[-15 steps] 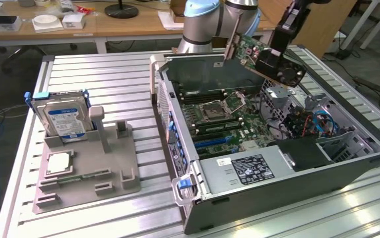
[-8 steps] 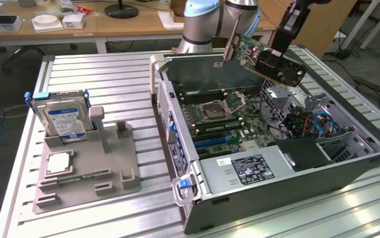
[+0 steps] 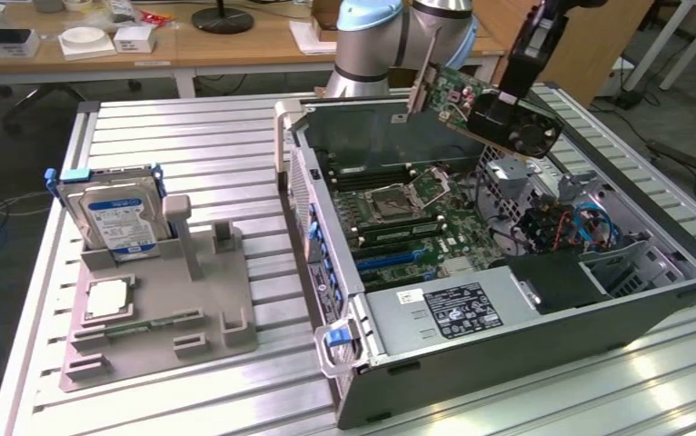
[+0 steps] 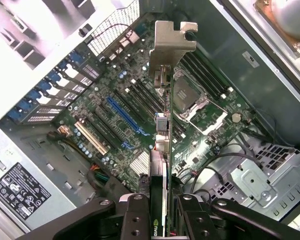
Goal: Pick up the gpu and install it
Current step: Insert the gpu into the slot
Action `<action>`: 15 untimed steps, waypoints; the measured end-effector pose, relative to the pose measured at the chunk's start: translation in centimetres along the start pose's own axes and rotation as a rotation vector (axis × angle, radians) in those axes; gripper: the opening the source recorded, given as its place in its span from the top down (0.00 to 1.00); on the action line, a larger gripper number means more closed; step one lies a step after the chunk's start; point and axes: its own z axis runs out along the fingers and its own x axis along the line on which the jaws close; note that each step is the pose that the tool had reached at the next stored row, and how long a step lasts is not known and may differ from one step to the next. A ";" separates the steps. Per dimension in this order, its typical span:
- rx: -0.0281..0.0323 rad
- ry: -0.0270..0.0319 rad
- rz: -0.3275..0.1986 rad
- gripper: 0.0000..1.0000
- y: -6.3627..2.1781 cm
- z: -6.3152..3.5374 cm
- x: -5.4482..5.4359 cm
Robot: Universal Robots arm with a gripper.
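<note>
Slatted metal table (image 3: 191, 145), computer case (image 3: 506, 363), grey fixture (image 3: 209, 304)

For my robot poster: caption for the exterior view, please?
Gripper holds the gpu tilted above the open computer case.

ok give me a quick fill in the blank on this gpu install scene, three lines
1. The gripper is shut on the gpu, holding it in the air ___ the open computer case.
2. The hard drive stands in the grey holder on the exterior view's ___.
3. The longest expansion slot on the motherboard is coloured ___.

Missing words: above; left; blue
</note>
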 end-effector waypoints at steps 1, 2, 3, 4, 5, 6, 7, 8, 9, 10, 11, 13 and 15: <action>-0.0001 0.0003 -0.006 0.74 0.00 0.00 0.0; -0.0002 0.0006 -0.013 0.74 -0.01 0.00 0.0; -0.0003 0.0009 -0.019 0.74 -0.02 0.00 0.0; -0.0004 0.0012 -0.026 0.74 -0.02 0.00 0.0; -0.0005 0.0015 -0.032 0.74 -0.02 0.00 0.0; -0.0006 0.0018 -0.038 0.74 -0.03 0.00 0.0; -0.0007 0.0020 -0.044 0.74 -0.04 0.00 0.0; -0.0008 0.0024 -0.050 0.74 -0.04 0.00 0.0; -0.0009 0.0026 -0.057 0.74 -0.05 0.00 0.1; -0.0010 0.0029 -0.063 0.74 -0.05 0.00 0.1; -0.0011 0.0032 -0.069 0.74 -0.06 0.00 0.1; -0.0013 0.0038 -0.083 0.74 -0.07 0.00 0.1; -0.0015 0.0044 -0.095 0.74 -0.08 0.00 0.1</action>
